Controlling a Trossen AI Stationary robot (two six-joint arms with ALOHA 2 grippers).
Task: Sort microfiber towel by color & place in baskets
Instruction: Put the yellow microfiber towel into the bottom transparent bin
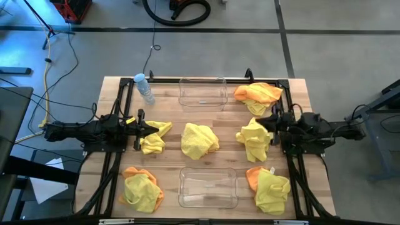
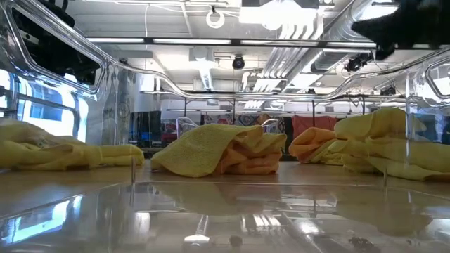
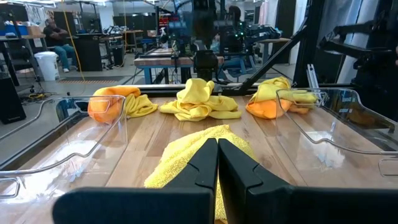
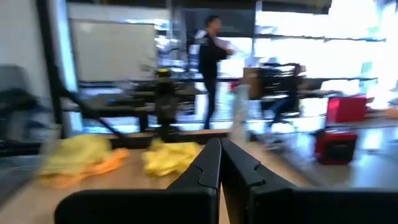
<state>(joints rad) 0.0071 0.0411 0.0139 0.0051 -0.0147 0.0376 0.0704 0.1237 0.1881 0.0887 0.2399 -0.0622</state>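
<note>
Several microfiber towels lie on the wooden table: a yellow one left, yellow ones at centre and right, and orange-and-yellow heaps far right, near left and near right. Two clear baskets stand at the far middle and near middle. My left gripper is shut beside the left towel; in its wrist view the shut fingers point over a yellow towel. My right gripper is shut above the right towel's far part, with nothing between its fingers. My left gripper has its shut fingertips at the left yellow towel's far edge, coming level from the table's left. Whether they touch the cloth I cannot tell.
A small water bottle stands at the far left corner. Black frame rails run along the table's left, right and far edges. Bare wood shows between the centre towel and each basket. People stand in the room beyond the table.
</note>
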